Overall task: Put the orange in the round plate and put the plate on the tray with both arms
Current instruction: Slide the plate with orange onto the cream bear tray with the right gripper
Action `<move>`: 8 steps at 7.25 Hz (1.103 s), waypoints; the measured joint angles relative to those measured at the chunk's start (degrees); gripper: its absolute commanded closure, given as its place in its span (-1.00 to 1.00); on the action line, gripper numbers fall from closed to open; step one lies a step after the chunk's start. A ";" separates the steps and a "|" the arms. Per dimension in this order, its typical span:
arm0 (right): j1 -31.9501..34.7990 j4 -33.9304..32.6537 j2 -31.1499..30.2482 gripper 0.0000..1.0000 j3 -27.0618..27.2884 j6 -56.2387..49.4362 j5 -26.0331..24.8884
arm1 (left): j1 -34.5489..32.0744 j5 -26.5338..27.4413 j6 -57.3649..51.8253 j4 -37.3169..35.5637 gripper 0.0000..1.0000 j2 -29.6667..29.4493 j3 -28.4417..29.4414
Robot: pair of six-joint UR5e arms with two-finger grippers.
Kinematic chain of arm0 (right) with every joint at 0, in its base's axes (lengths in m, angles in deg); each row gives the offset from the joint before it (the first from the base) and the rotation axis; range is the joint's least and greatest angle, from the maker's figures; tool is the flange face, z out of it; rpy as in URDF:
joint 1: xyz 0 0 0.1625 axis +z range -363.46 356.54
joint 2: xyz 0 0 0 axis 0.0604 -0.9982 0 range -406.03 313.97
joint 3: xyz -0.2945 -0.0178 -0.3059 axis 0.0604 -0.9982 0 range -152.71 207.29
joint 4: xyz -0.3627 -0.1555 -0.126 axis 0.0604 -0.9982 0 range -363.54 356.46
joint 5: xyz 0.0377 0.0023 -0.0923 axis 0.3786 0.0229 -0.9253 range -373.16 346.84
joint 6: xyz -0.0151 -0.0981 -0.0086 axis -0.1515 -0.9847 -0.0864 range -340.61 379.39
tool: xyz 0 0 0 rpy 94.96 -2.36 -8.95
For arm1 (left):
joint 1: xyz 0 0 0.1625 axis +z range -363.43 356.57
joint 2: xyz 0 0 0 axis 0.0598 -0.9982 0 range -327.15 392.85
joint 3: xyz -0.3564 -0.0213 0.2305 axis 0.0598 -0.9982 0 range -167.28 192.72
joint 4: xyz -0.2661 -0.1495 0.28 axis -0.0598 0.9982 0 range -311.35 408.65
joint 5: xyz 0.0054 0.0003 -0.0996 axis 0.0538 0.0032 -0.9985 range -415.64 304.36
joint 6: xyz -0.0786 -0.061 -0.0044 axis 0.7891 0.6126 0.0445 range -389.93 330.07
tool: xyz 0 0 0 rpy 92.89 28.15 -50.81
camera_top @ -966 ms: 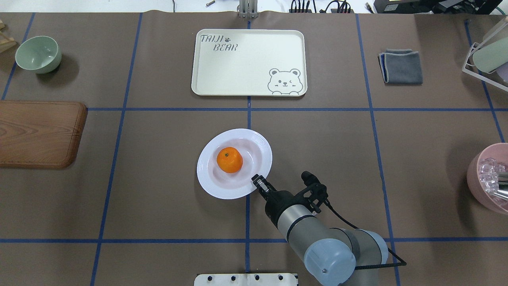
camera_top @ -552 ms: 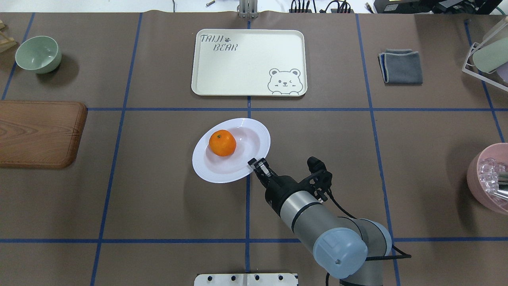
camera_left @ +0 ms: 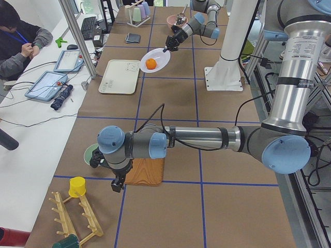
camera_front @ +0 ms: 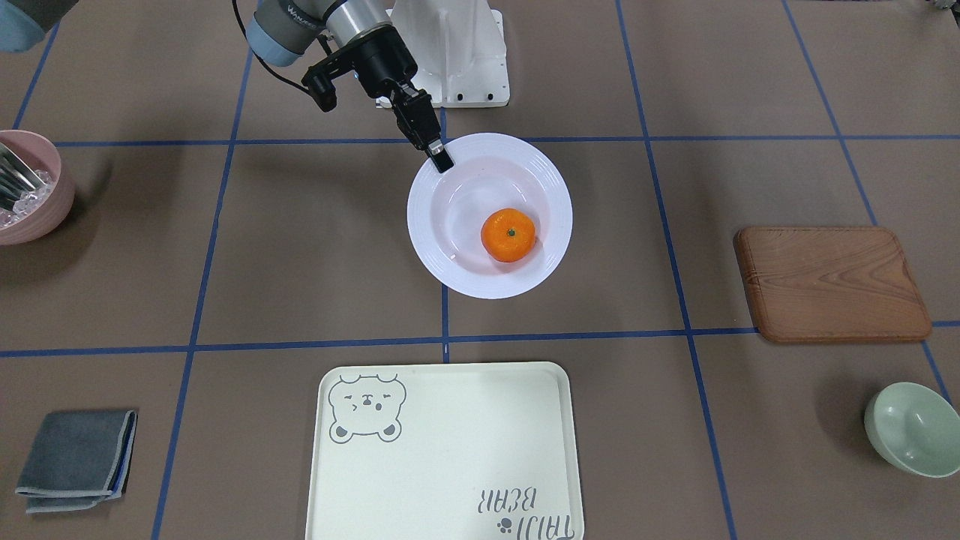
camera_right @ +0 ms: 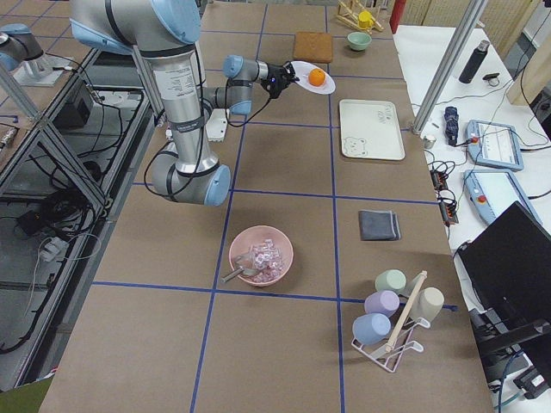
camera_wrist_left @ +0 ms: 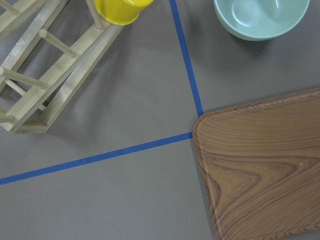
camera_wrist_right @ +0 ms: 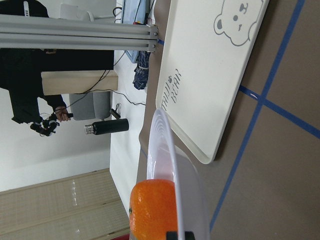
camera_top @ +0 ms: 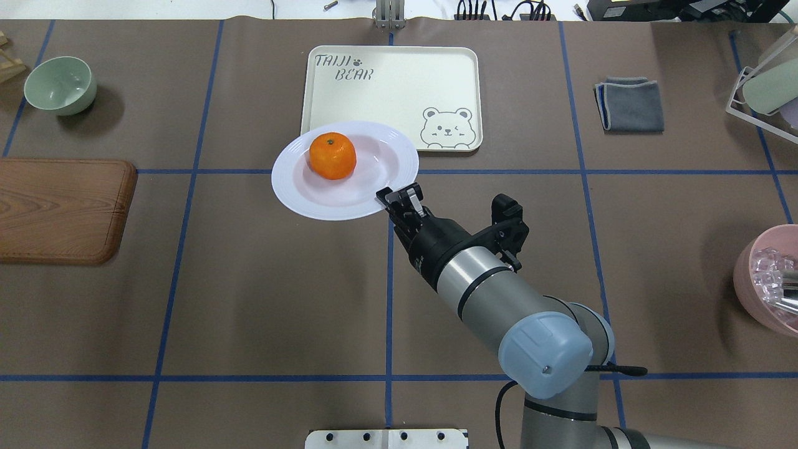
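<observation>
My right gripper is pinched onto the near rim of the round plate. I see the plate held up off the table and tilted, with the orange lying inside on the side away from the fingers. From the front-facing camera it hangs short of the tray, not over it. The left gripper hangs well apart by the wooden board and the green bowl, and I cannot tell whether its fingers are spread or together.
</observation>
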 measured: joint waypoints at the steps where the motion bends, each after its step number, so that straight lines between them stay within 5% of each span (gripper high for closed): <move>1: 1.77 -0.16 0.75 1.00 -1.32 2.54 -0.79 | -0.01 -0.05 1.79 0.04 -0.97 0.86 -1.07; 3: 6.34 -0.48 5.36 1.00 -10.45 6.99 -1.69 | 0.03 -0.08 5.50 0.36 -0.97 3.07 -4.14; 8: 11.16 -1.98 22.34 1.00 -43.83 16.58 -6.22 | 0.11 -0.12 6.58 0.34 -0.97 4.39 -6.43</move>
